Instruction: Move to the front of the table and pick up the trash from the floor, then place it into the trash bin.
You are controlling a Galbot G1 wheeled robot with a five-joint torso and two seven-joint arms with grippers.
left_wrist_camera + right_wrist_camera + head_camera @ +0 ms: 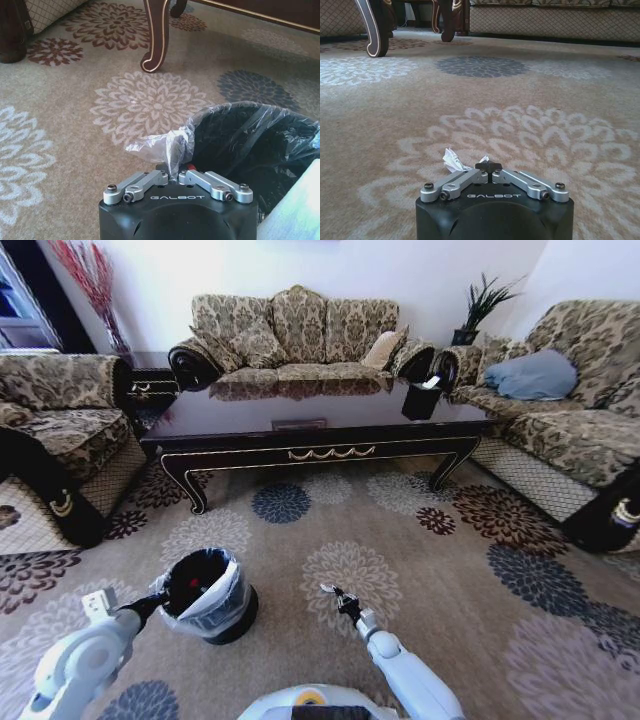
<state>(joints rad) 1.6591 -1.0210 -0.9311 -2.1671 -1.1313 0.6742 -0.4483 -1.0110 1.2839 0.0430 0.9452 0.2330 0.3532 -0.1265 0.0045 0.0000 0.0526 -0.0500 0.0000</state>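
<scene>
The trash bin (236,588), black with a grey bag liner, stands on the carpet at the near left, in front of the table (300,412). My left gripper (150,606) is at the bin's left rim. In the left wrist view the left gripper (173,175) is shut on the bag liner at the bin's (260,114) rim. Low over a pale carpet flower, my right gripper (336,596) is shut (489,166) on a crumpled white paper piece (452,160).
Patterned sofas surround the table: one on the left (60,430), one behind (300,335), one on the right (570,410). A black box (420,400) stands on the table's right end. A curved table leg (155,40) is beyond the bin. Open carpet lies to the right.
</scene>
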